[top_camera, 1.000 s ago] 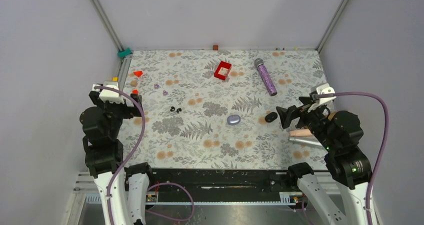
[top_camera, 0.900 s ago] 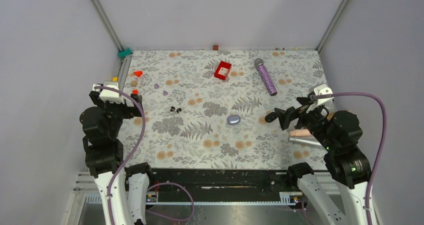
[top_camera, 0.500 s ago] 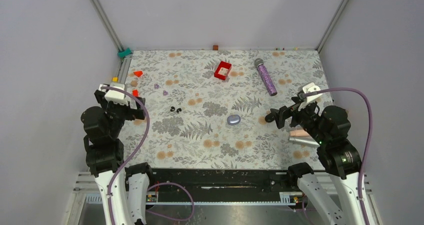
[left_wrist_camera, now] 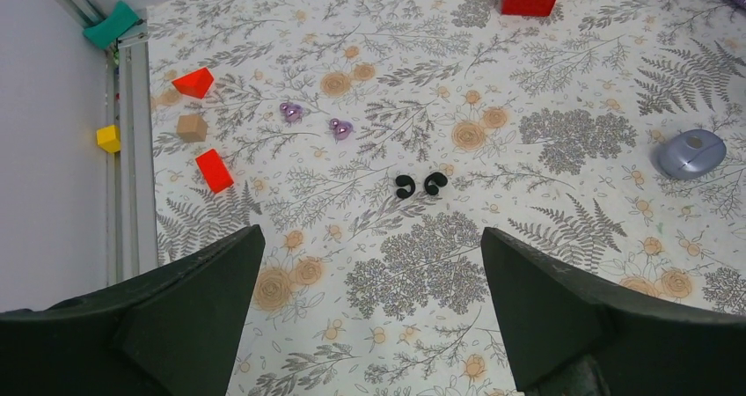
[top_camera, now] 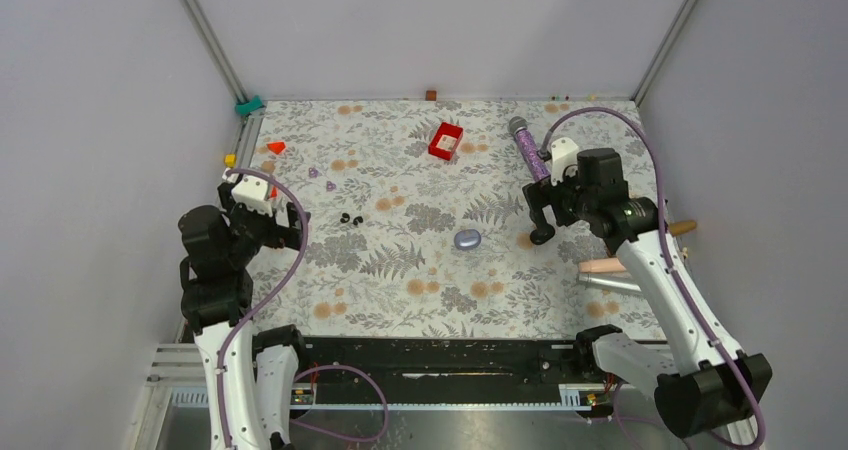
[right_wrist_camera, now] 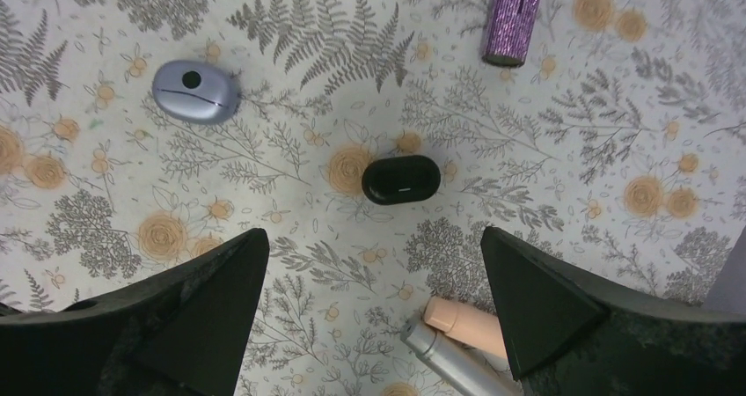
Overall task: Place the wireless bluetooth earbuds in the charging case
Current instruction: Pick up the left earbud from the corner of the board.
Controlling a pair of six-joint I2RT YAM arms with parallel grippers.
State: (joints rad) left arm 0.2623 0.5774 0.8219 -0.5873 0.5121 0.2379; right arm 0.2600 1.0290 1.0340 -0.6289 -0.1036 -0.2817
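Observation:
Two tiny black earbuds (top_camera: 351,218) lie side by side left of centre on the floral mat; in the left wrist view the earbuds (left_wrist_camera: 420,185) lie ahead of my fingers. The lavender-grey charging case (top_camera: 467,239) sits shut at the centre, and it also shows in the left wrist view (left_wrist_camera: 691,153) and the right wrist view (right_wrist_camera: 196,91). My left gripper (top_camera: 288,232) (left_wrist_camera: 369,234) is open and empty, short of the earbuds. My right gripper (top_camera: 538,210) (right_wrist_camera: 371,234) is open and empty, right of the case.
A black oval object (right_wrist_camera: 401,179) lies just ahead of my right fingers. A purple glitter microphone (top_camera: 530,153) and a red box (top_camera: 445,140) lie farther back. A peach tube and a silver tube (right_wrist_camera: 466,339) lie near the right gripper. Red blocks (left_wrist_camera: 214,170), purple beads (left_wrist_camera: 340,129) and a yellow cube (left_wrist_camera: 108,137) lie at the left.
My right arm has come down and a little left, near the black oval object. My left arm has moved a little down and right. Nothing was gripped.

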